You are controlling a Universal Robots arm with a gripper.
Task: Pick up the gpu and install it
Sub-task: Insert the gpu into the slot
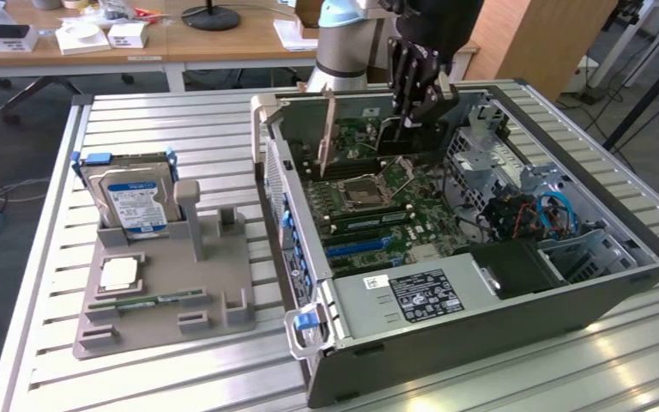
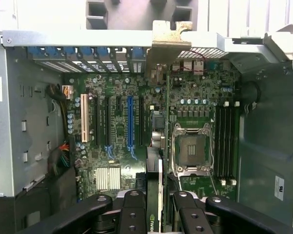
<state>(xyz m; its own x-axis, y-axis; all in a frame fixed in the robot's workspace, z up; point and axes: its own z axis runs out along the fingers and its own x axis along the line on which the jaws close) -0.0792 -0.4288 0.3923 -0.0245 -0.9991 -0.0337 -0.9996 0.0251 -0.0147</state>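
gpu (image 2: 155,161) | gripped edge-on between gripper (image 2: 158,200) jaws | long axis parallel to blue PCIe slot (image 2: 130,122), end bracket (image 2: 168,36) beyond slot's end | held above board, clear of slot, apparently not seated

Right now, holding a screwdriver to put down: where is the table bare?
Bare slats of the table lie between the hard drive and the desk, and at the near edge by the gray holder. Crowded: inside the case, where the gripper holds the gpu.
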